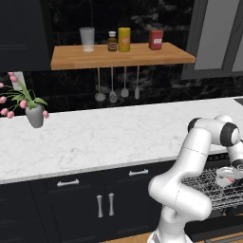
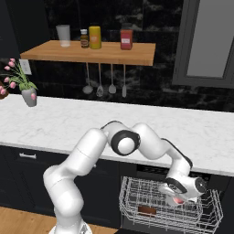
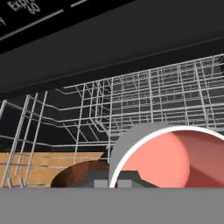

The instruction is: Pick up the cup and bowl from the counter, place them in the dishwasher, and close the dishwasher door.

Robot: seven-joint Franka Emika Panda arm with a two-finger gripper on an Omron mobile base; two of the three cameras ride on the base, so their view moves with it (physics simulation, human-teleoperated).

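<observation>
The claw [image 2: 179, 199] is clamped tight on the rim of the cup [image 3: 168, 157], which it holds over the dishwasher's pulled-out wire rack [image 2: 137, 192]. In the hand view the cup sits at about 5 o'clock, tipped so its salmon-red inside faces the camera, white rim toward 11 o'clock. Just beside it, at 7 o'clock, a brown bowl [image 3: 81, 175] lies in the rack; in the right base view it shows as a dark shape [image 2: 147, 210] at 9 o'clock from the claw, low among the wires.

In the left base view the cup [image 1: 227, 176] is at 3 o'clock, over the rack [image 1: 209, 187], with the arm bent down to it from the counter edge.

The counter [image 2: 68, 123] runs across above the rack, toward 12 o'clock. On it, far off at 9 o'clock, stands a vase of pink flowers [image 2: 28, 96]. Above, at 11 o'clock, a wooden shelf [image 2: 91, 52] carries a tumbler [image 2: 63, 35] and three jars, with utensils hanging under it.
</observation>
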